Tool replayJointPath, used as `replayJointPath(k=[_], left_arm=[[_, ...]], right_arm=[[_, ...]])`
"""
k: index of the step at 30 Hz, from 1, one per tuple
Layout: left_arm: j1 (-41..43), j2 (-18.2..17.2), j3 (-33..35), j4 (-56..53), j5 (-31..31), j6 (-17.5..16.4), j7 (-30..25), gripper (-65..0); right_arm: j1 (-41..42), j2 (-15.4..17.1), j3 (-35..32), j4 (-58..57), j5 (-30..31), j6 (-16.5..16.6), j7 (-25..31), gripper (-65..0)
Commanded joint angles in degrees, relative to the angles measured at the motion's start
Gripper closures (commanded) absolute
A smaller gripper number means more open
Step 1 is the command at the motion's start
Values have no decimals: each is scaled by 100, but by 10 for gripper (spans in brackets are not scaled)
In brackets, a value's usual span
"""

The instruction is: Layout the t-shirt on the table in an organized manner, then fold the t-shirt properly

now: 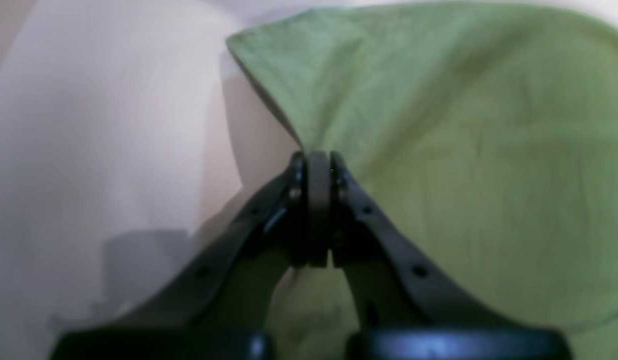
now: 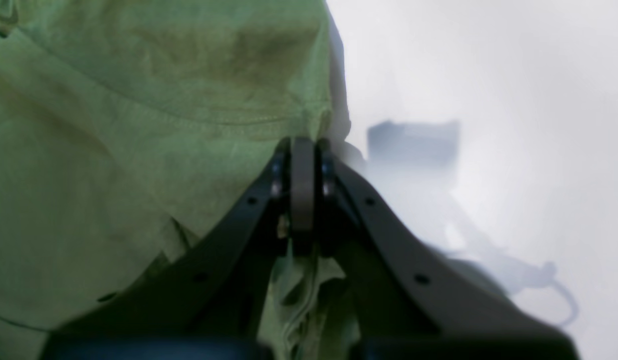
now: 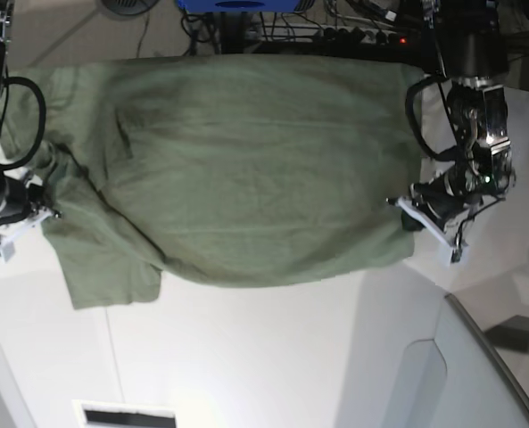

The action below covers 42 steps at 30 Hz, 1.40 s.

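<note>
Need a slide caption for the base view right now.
Both tools, left and right, shut on opposite edges of the olive t-shirt spread across the white table.

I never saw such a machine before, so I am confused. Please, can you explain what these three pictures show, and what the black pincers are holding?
This is a robot with two arms. One picture looks down on the white table; the other two come from small cameras on each wrist. An olive-green t-shirt lies spread over the table. The black pincers are grippers. The left gripper is shut on one edge of the shirt, and the right gripper is shut on the opposite edge, near a sleeve. In the overhead picture, the left arm appears on the right side.
</note>
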Motion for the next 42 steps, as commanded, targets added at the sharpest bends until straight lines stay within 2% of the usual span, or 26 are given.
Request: replayJointPath(k=[1,6,13,16,18,21,23,26,31,39,42], left_arm=[[37,-94,-32,333,-44,-10,-19,0],[697,-103,-49,904,53,-10,69,0],[872,55,-58,913,1134,-10,78,0],[1004,143,-67,939,1451,-10,78,-221],[1101,152,-67,922,1591,-10,78,-329],[1189,152,-67,922,1609,-10,78,-443],[1171,117,-76,922,1609,-10,78,-474],[1039,143,-445,922,1609,-10,78,-471],[310,196,-1157,588,1609,-19,78,-471],[-930,169,-1280,-1100,1609,-45,25,-471],[-1246,178,-1306,-1716,1600,-344,-221,-471]], right_arm=[[124,117,26,68,41,12,87,0],[124,117,26,68,41,12,96,0],[124,108,26,68,41,12,87,0],[124,108,26,68,41,12,78,0],[124,108,26,68,41,12,78,0],[124,108,26,68,41,12,78,0],[124,108,26,68,41,12,78,0],[124,108,26,68,41,12,78,0],[124,117,26,68,41,12,78,0],[124,117,26,68,41,12,78,0],[124,117,26,68,41,12,78,0]])
